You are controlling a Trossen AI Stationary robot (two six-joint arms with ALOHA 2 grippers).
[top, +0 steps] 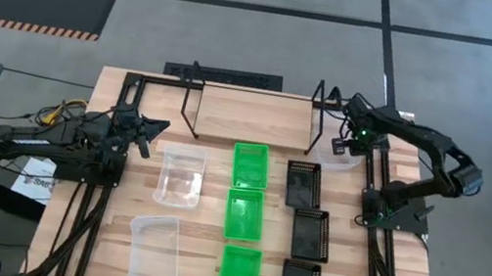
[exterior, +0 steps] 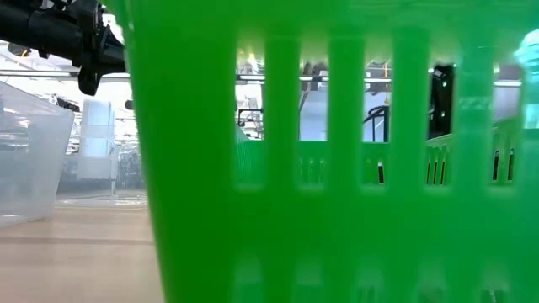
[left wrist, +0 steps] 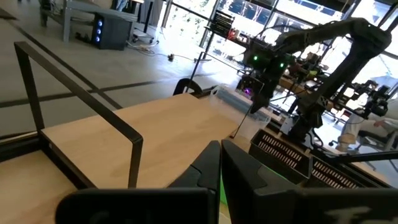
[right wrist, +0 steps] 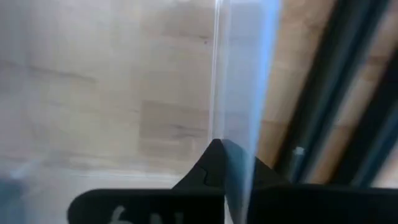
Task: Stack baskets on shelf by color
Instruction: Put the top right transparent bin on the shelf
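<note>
On wooden table, grey floor beyond

Your low view is almost wholly blocked by a green basket. The clear basket blurs across your right wrist view, its far end cut off.

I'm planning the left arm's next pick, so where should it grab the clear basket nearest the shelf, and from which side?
Take the clear basket by its thin left rim, coming straight down from above. It sits upright and open-topped, and that wall faces the left gripper, which hovers just beyond its far-left corner. The green basket to its right leaves less room there.
</note>
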